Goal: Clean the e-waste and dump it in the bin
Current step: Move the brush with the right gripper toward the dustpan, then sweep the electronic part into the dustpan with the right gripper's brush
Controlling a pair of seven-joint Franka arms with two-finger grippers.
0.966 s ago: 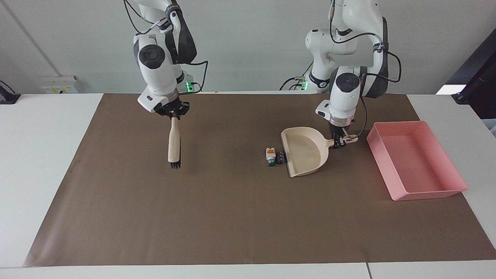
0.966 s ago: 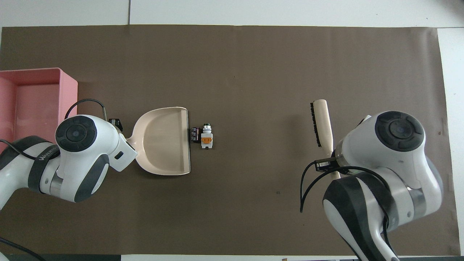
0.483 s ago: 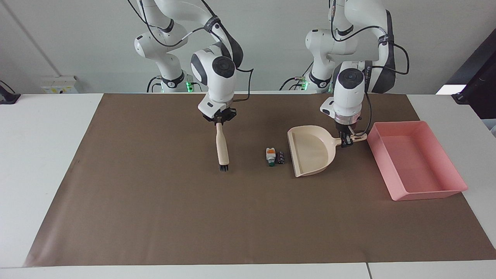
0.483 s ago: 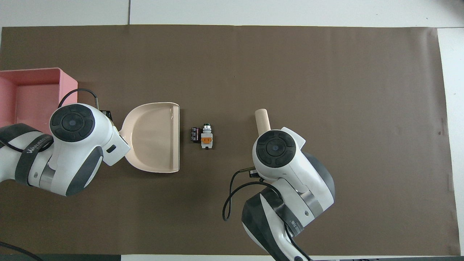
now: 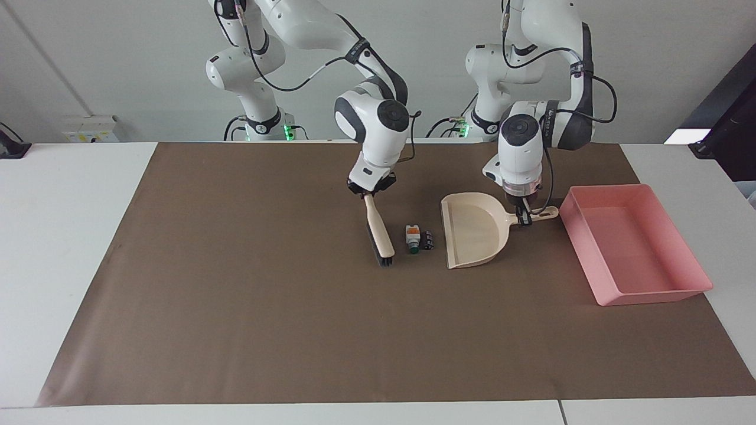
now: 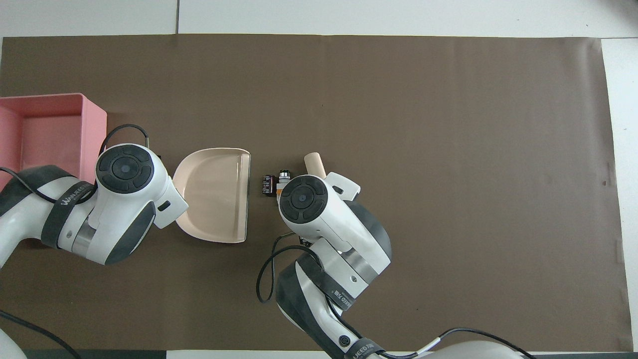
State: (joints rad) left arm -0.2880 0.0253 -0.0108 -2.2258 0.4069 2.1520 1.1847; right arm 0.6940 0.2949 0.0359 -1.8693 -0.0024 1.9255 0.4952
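The e-waste lies mid-mat: a white block (image 5: 413,237) with orange and green marks, and a small black piece (image 5: 427,239) touching it. My right gripper (image 5: 370,190) is shut on the handle of a cream brush (image 5: 378,230); the dark bristles are down at the mat just beside the white block. My left gripper (image 5: 524,213) is shut on the handle of the cream dustpan (image 5: 472,230), whose open lip faces the black piece across a small gap. In the overhead view my right wrist covers most of the white block (image 6: 284,174); the black piece (image 6: 268,185) shows beside the dustpan (image 6: 214,194).
The pink bin (image 5: 649,293) stands at the left arm's end of the brown mat (image 5: 236,307), beside the dustpan's handle, and nothing shows inside it. Its corner (image 6: 99,134) shows in the overhead view next to my left wrist.
My right arm has swung the brush from the right arm's end of the mat to right beside the white block. The dustpan has drawn back slightly from the black piece.
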